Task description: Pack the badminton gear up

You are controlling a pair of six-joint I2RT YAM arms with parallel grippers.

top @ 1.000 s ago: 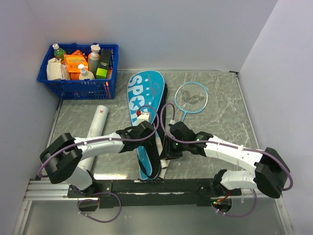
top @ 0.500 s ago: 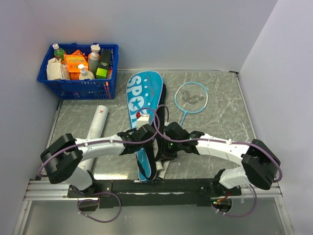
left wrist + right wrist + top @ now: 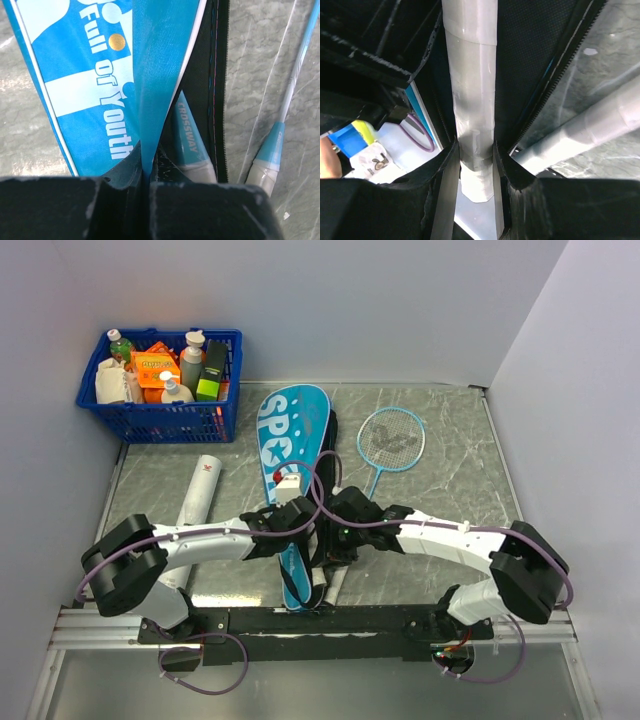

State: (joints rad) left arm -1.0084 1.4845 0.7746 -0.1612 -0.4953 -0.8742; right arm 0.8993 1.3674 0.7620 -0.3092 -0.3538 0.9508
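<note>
The teal racket cover (image 3: 292, 435) lettered "SPORT" lies in the middle of the table. My left gripper (image 3: 297, 524) is shut on the cover's upper flap (image 3: 155, 75) and holds it lifted at the open zipper edge. A teal-and-white racket handle (image 3: 192, 150) lies inside the opening. My right gripper (image 3: 335, 540) is shut on that white handle (image 3: 470, 100) inside the black lining (image 3: 530, 50). The light-blue racket (image 3: 392, 438) lies right of the cover, its handle (image 3: 270, 155) beside the zipper. The white tube (image 3: 198, 492) lies to the left. No shuttlecocks show.
A blue plastic basket (image 3: 160, 418) of bottles and boxes stands at the back left corner. Grey walls close the table at the back and on both sides. The metal rail (image 3: 320, 622) with the arm bases runs along the near edge.
My right arm has reached further left, into the cover's opening. My left gripper and the cover's narrow end have barely moved with the flap held.
</note>
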